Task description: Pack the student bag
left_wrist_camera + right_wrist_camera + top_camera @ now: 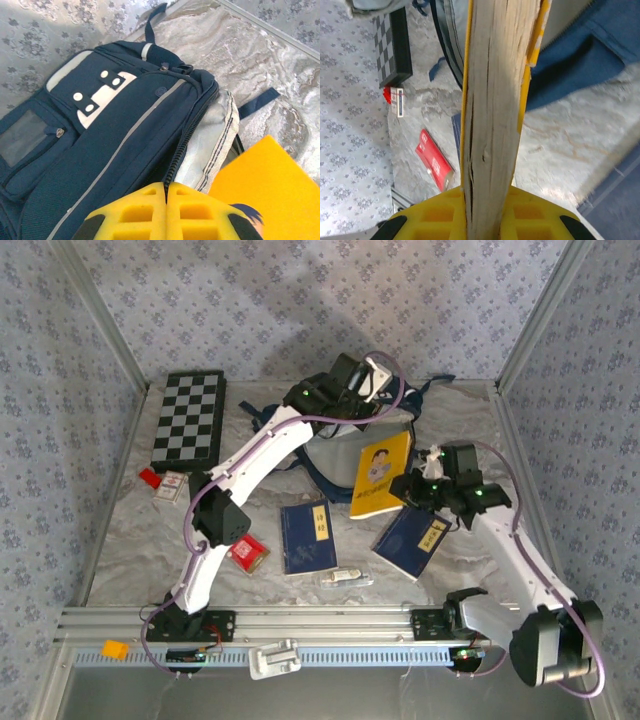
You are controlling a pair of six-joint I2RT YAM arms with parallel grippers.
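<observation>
Work cell as viewed from above and from both wrists. The table is covered by a crumpled, marbled grey-white sheet and is enclosed by walls papered in a small blue-grey floral print, with bare metal posts at the corners and a ribbed metal rail along the near edge. The student bag, of woven navy fabric with white panels, a pale stripe and a coarse zip, is laid at the far centre. The left gripper is seen with its yellow fingers pressed together over the zip line; whether fabric is pinched cannot be told. The right gripper is clamped on the yellow book, whose rough page edge is shown, beside the bag. A rigid folded chessboard lies far left.
</observation>
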